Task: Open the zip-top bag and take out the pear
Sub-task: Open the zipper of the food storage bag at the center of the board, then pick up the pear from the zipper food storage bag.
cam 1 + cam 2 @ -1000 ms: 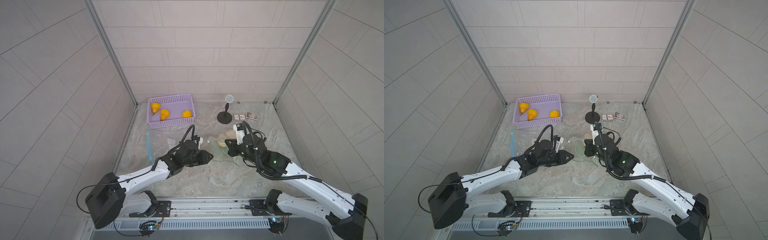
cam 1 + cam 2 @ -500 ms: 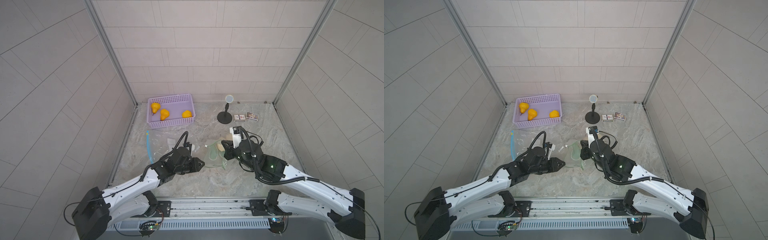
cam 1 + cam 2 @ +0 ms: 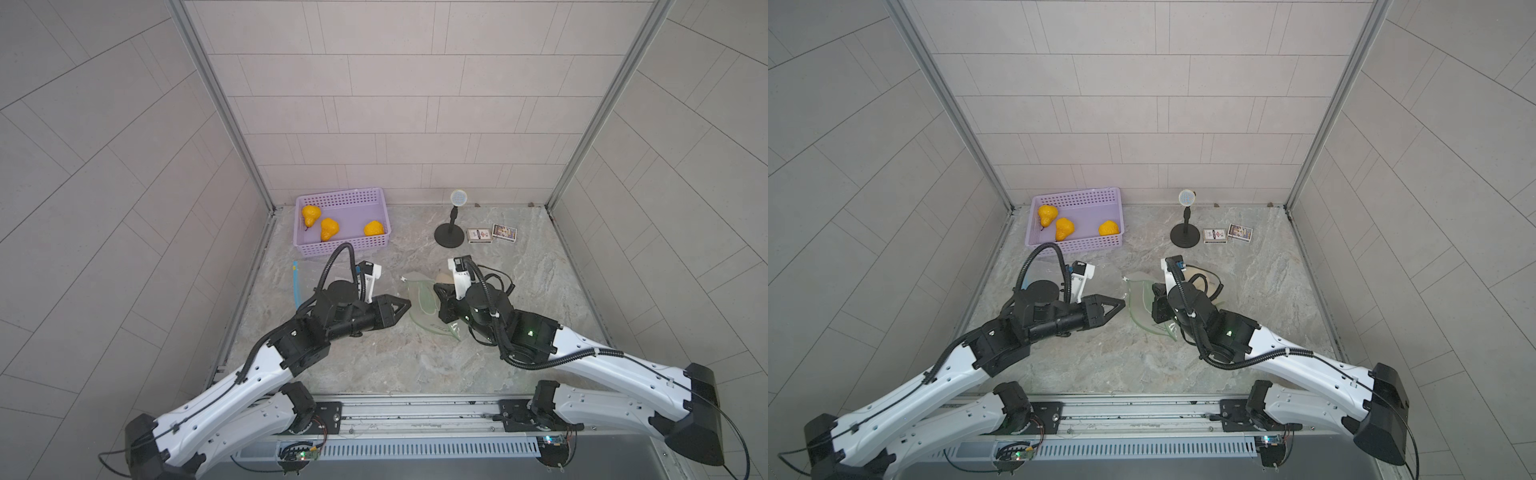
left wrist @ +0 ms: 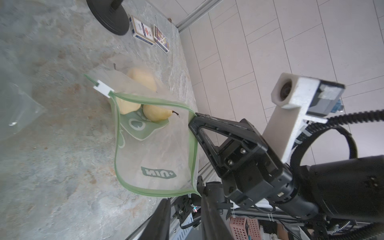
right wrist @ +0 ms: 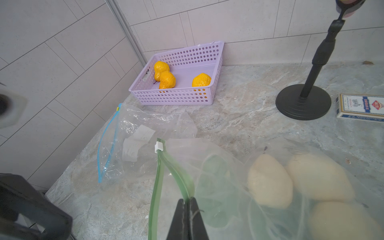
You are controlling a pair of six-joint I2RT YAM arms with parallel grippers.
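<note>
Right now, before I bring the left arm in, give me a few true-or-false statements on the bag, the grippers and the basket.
1. The right gripper has its fingers shut on the rim of the green zip-top bag. True.
2. The bag's mouth is sealed. False: it gapes open, with the white slider at one end.
3. The left gripper holds a pear. False: its fingers are open and empty, near the bag's mouth.
4. Three yellow pears lie in the purple basket. True.
5. The green bag is empty. False: pale pears show inside.
</note>
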